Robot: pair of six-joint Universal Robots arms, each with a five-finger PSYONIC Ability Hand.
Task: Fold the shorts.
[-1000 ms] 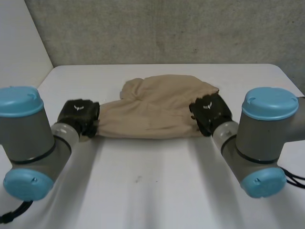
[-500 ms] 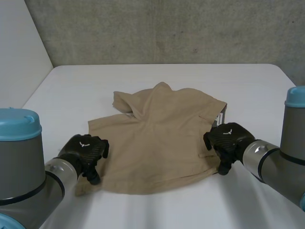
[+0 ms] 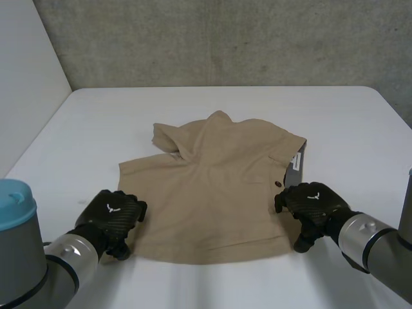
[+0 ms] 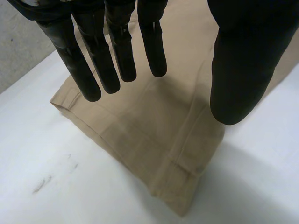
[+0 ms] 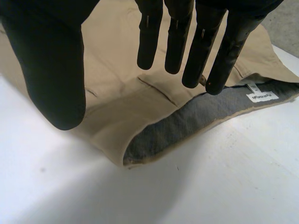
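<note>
— What does the head view show?
— Tan cloth shorts (image 3: 215, 187) lie flat on the white bench (image 3: 193, 109). The left hand (image 3: 111, 215) is at one near corner and the right hand (image 3: 312, 205) is at the other.
— The left wrist view?
— Straight fingers (image 4: 120, 46) above the hem, holding nothing.
— The right wrist view?
— Let go too, above the grey inner waistband (image 5: 187, 126) with its white label (image 5: 261, 96).

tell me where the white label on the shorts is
The white label sits on the grey waistband lining at the right edge of the shorts in the head view, close by the fingertips of the right robot hand.
</note>
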